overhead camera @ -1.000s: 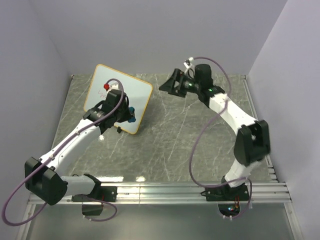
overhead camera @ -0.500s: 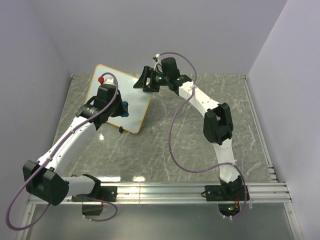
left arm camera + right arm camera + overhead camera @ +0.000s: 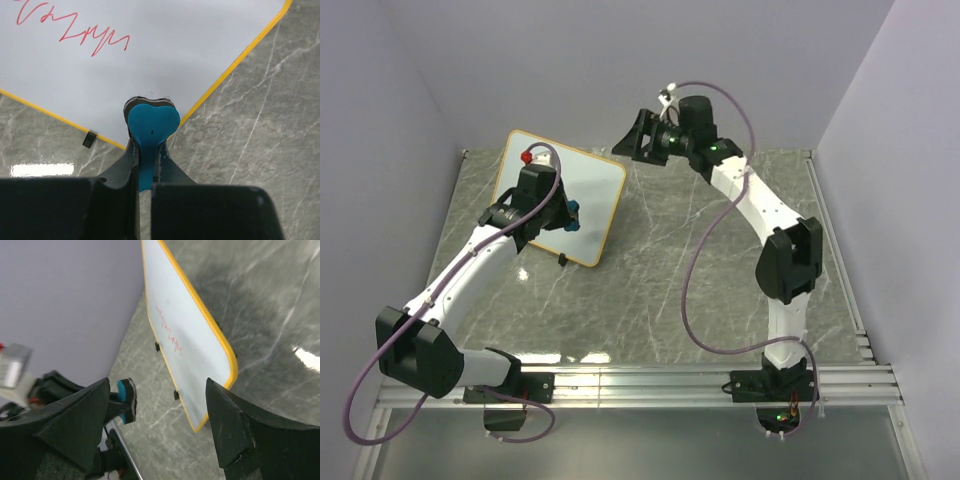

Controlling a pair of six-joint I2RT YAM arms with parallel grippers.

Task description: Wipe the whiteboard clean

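While the left gripper [image 3: 147,155] is pinching the stem of a small blue heart-shaped eraser [image 3: 151,122] between fingers pressed together on it, the small square white whiteboard with the thin orange-tan frame [image 3: 595,190] is lying at the far left of the grey marble-patterned table [image 3: 720,260]. One rounded corner is pointing toward the near side.

The eraser's dark felt pad is hanging over that near corner, just inside the frame. Whether it is touching the glossy face cannot be told, and the right wrist view is suggesting a gap.

The red handwritten scribble [image 3: 75,32] is sitting away from the pad, further in across the face, toward the far left by my reading. Its long axis is running roughly parallel to the frame edge carrying the small black clip foot [image 3: 90,139]. In the top view the left arm is covering it. The coming stroke is therefore calling for the pad to be lowered flat and drawn inward along that line.

The left arm is plainly the nearer one. The right gripper [image 3: 634,138] is hovering with its black fingers spread wide and holding nothing, beyond the board's far right corner and apart from it.

The face is looking smooth and slick, the frame thin and rigid, the pad soft.
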